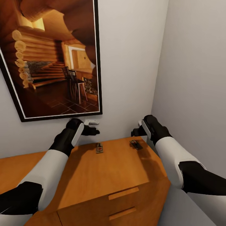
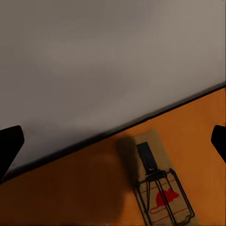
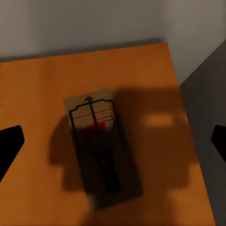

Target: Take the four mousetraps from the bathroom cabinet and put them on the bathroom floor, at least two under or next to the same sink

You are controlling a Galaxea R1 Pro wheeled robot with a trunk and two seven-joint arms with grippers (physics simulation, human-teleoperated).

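Note:
Two mousetraps lie on the orange wooden cabinet (image 1: 103,175), near its back edge. One mousetrap (image 1: 99,147) (image 2: 160,188) is tan with a black wire bar and a red mouse mark. My left gripper (image 1: 93,130) (image 2: 113,143) hovers open just behind and above it, close to the wall. The other mousetrap (image 1: 136,144) (image 3: 101,150) sits by the cabinet's right corner. My right gripper (image 1: 136,132) (image 3: 113,143) hangs open directly over it, not touching. The bathroom floor and the sink are out of view.
A large framed picture (image 1: 50,56) of a log-cabin room hangs on the wall behind the cabinet. A grey side wall (image 1: 194,78) closes in on the right, close to my right arm. Two drawer handles (image 1: 123,193) show on the cabinet front.

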